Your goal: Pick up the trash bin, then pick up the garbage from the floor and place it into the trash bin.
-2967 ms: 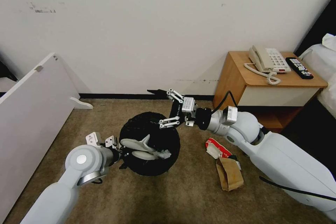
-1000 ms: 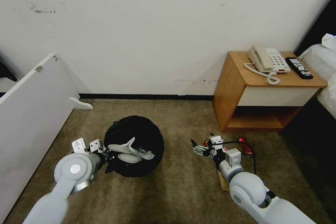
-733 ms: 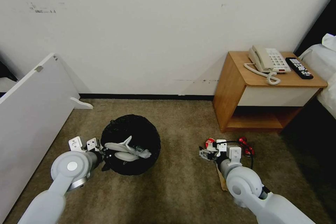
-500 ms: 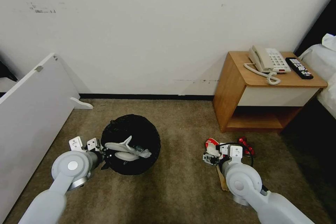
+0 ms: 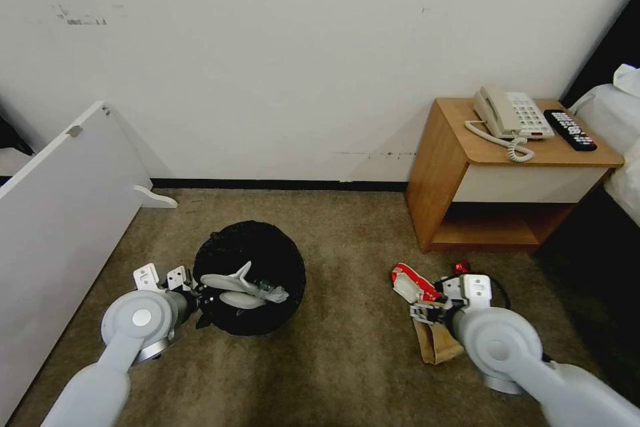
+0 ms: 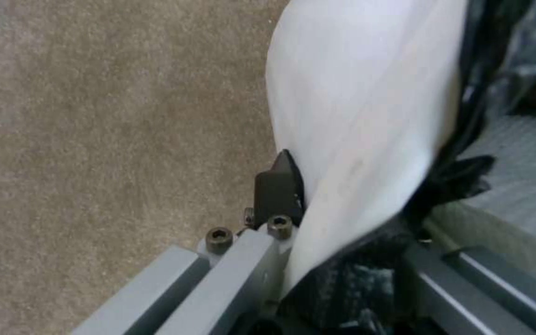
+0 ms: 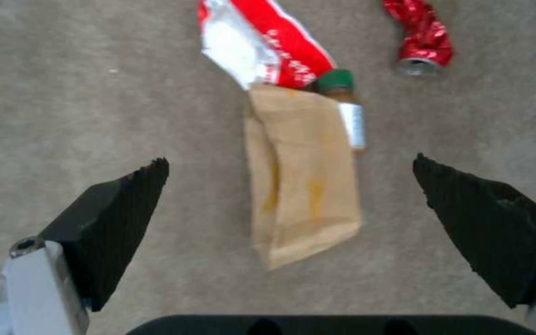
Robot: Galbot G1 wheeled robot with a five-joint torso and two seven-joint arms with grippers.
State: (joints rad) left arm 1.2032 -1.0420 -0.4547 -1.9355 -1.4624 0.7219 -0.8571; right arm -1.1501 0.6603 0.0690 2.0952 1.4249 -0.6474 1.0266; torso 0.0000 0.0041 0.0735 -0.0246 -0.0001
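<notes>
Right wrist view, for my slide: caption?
Open right tool hovering above brown paper bag, beside packet, bottle, can.

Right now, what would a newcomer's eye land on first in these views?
Probably the trash bin on the carpet at lower left, its black liner stark, with white slippers inside and the left gripper clamped on its rim. Next, the litter on the floor before the nightstand: a brown paper bag, a red-white packet and a crushed red can, with the right gripper open above the bag.

We see a rough, matt carpet (image 7: pixel 94 93), a creased brown paper bag (image 7: pixel 302 186), a glossy crumpled metal can (image 7: pixel 422 39) and a crinkled black plastic bin liner (image 5: pixel 267 257).
</notes>
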